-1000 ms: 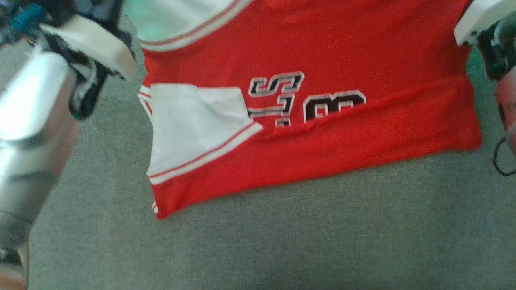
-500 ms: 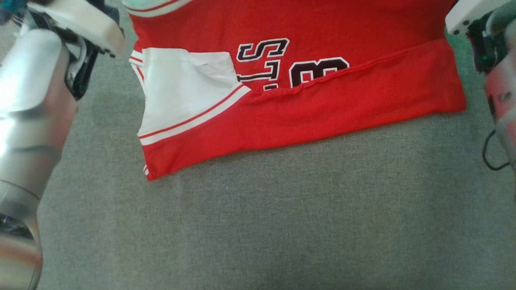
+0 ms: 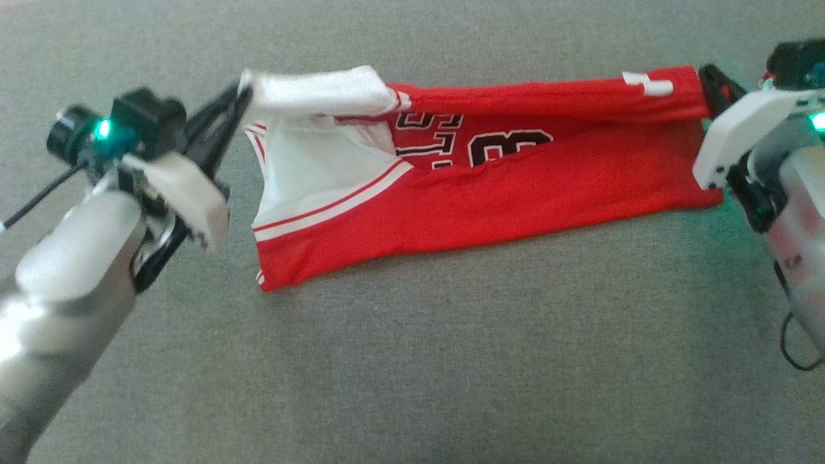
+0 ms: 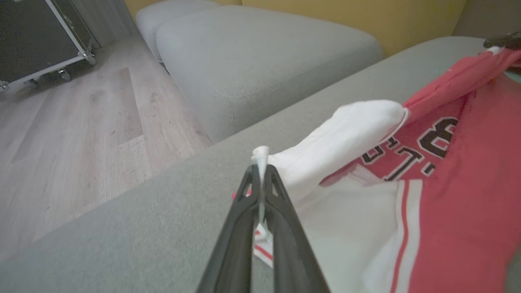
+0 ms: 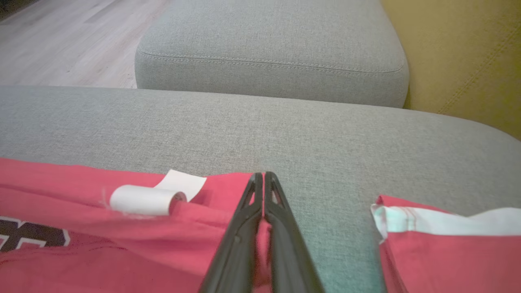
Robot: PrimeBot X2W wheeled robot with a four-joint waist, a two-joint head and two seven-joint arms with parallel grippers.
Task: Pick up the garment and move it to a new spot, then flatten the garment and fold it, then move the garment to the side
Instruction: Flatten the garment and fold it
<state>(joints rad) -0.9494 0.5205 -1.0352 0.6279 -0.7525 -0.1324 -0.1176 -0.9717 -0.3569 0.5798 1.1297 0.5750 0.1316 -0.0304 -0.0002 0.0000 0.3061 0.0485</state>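
While the left tool (image 3: 242, 96) and right tool (image 3: 706, 76) each pinch a far corner of the jersey (image 3: 515, 187) lying on the cushion (image 3: 412, 354), folding looks underway; next, lay that edge evenly onto the near hem.

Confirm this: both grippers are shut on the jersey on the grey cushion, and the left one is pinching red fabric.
Not quite. The left gripper is pinching white fabric, not red; the left wrist view shows it. The rest holds: both grippers are shut on the jersey, the right gripper on red cloth, on the grey cushion.
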